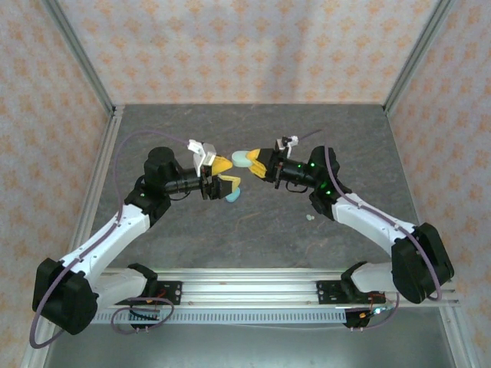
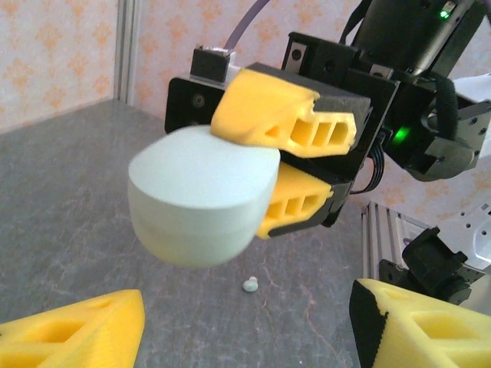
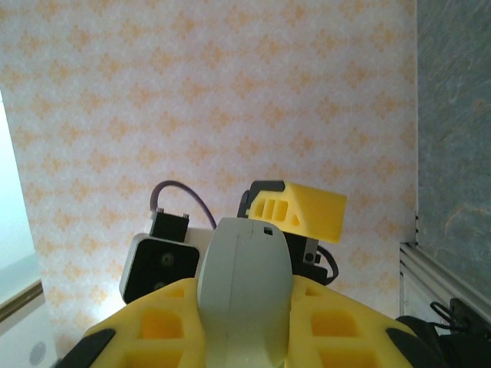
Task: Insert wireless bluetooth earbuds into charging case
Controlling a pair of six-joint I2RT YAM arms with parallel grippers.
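My right gripper (image 1: pixel 254 159) is shut on a pale mint oval charging case (image 1: pixel 241 159), held up in the air above the table's middle. In the left wrist view the case (image 2: pixel 198 195) hangs sideways, clamped between the right gripper's yellow fingers (image 2: pixel 284 115), lid down along its seam. The right wrist view has it (image 3: pixel 245 284) edge-on between my own fingers. My left gripper (image 1: pixel 229 174) faces it from the left, open, its fingers (image 2: pixel 73 333) wide apart and holding nothing. One tiny mint earbud (image 2: pixel 251 285) lies on the table below; it (image 1: pixel 311 218) is right of centre.
A light blue piece (image 1: pixel 232 197) shows just below the left gripper's lower finger; I cannot tell what it is. The grey stone-patterned table (image 1: pixel 253 238) is walled by patterned panels with metal posts. The aluminium rail (image 1: pixel 253 280) with the arm bases runs along the near edge.
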